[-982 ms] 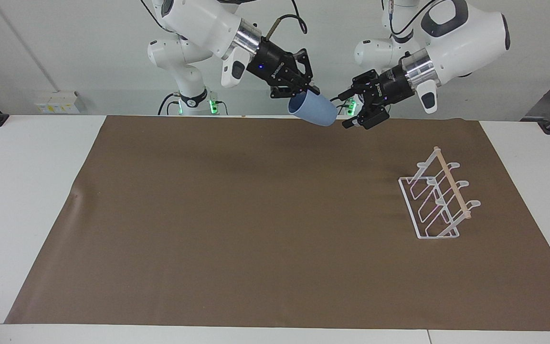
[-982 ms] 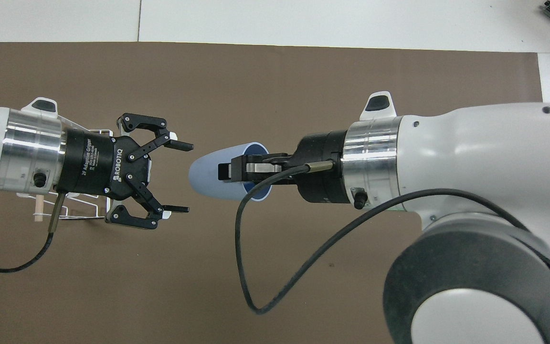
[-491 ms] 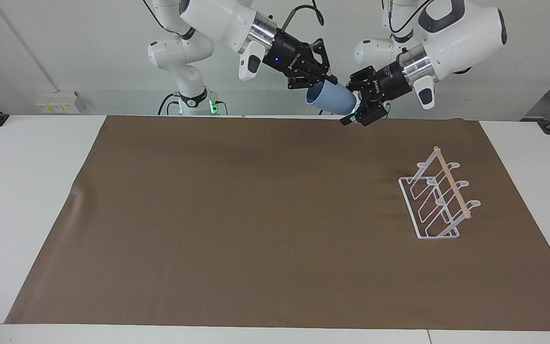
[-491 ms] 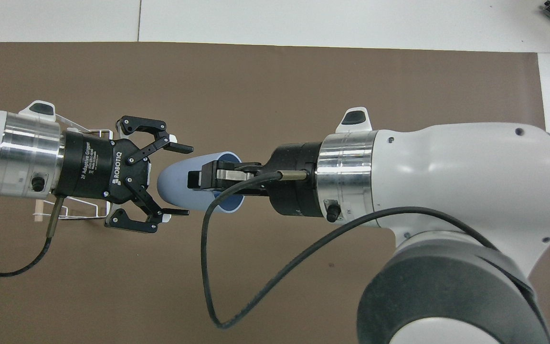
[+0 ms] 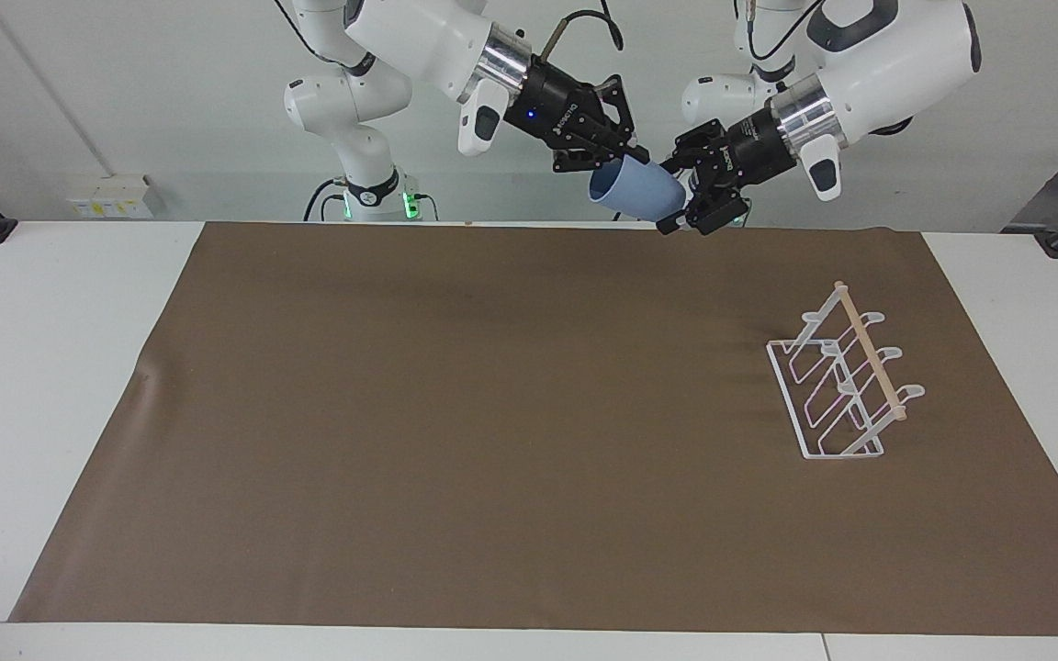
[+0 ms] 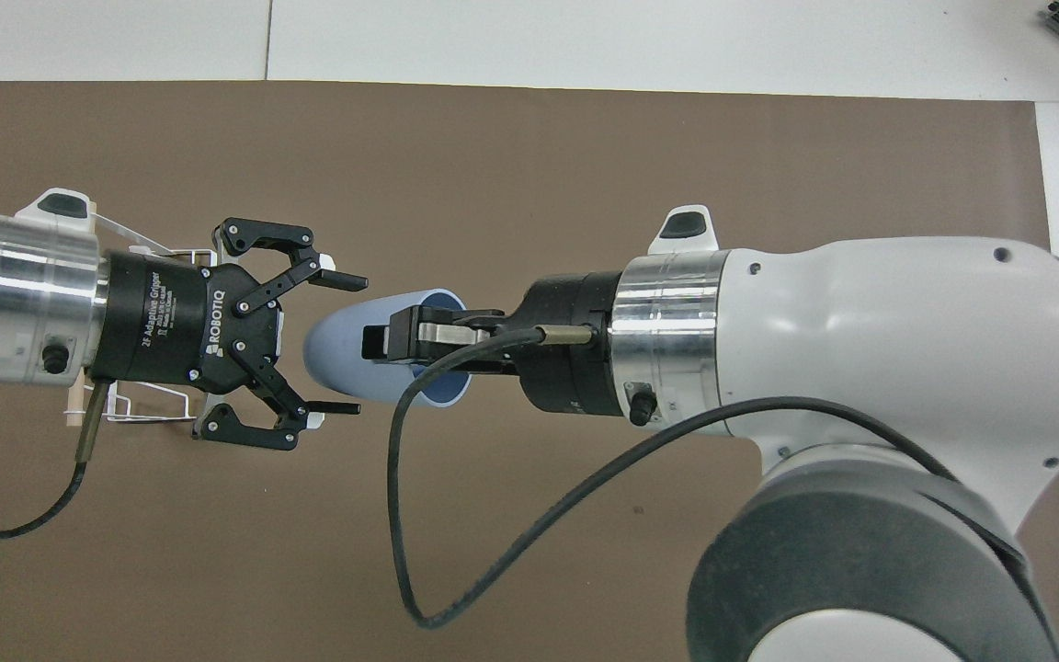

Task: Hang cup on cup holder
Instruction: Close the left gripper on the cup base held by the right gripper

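High in the upper middle of the facing view, the right gripper (image 5: 623, 158) grips the light-blue cup (image 5: 636, 188) by its rim, one finger inside the mouth and one outside, with the cup tilted on its side in the air over the robots' edge of the brown mat (image 5: 529, 431). The left gripper (image 5: 679, 195) meets it there; its fingers (image 6: 343, 279) are spread wide on either side of the cup's base, and whether they touch it cannot be told. The overhead view shows that spread and the cup's bare blue inside, which the facing view also shows in part. The facing view alone shows the whole cup holder (image 5: 841, 376), a white wire rack with a wooden dowel, standing with no cup on its prongs at the middle right of the frame on the counter (image 5: 51, 367); from overhead only bits of its wire (image 6: 157, 409) peek from under the left gripper.
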`<action>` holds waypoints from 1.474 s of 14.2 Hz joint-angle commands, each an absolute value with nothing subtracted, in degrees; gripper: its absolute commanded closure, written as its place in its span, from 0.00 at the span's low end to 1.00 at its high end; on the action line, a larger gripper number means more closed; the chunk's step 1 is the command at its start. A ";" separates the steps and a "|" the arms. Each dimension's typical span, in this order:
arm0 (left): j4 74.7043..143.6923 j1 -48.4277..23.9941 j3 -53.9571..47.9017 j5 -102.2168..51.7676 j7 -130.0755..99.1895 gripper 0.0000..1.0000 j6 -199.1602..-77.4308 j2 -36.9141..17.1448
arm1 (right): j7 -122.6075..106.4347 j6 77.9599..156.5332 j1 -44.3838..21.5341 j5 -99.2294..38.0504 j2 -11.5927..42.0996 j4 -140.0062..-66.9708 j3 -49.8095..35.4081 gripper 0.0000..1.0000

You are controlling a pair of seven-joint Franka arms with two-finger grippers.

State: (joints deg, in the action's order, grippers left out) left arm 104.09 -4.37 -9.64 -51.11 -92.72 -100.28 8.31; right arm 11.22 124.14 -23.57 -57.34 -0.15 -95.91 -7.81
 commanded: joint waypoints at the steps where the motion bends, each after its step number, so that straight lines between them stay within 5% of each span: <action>1: 104.59 -5.10 -9.14 -50.19 -94.13 0.08 -100.46 9.75 | 12.04 125.24 -23.47 -58.89 -1.23 -97.21 -7.91 1.00; 3: 104.59 -5.10 -9.14 -50.19 -94.13 0.47 -100.46 9.76 | 12.13 125.16 -23.47 -58.89 -1.32 -97.21 -7.91 1.00; 5: 104.50 -5.19 -9.23 -50.19 -94.04 0.99 -100.46 9.76 | 12.13 125.16 -23.47 -58.89 -1.23 -97.21 -7.91 1.00; 17: 104.59 -4.48 -8.88 -47.65 -92.11 1.00 -98.70 9.93 | 12.83 125.24 -23.47 -58.71 -1.23 -97.21 -7.82 1.00; 18: 104.59 -4.48 -8.79 -47.46 -92.11 1.00 -98.70 9.93 | 12.83 125.24 -23.47 -58.36 -1.23 -97.21 -7.82 0.94; 19: 104.59 -4.48 -8.79 -47.46 -92.11 1.00 -98.70 10.11 | 12.75 125.24 -23.47 -58.19 -1.23 -97.21 -7.82 0.73; 21: 104.59 -4.48 -8.79 -47.46 -92.11 1.00 -98.70 10.11 | 12.66 125.24 -23.47 -58.01 -1.23 -97.21 -7.82 0.50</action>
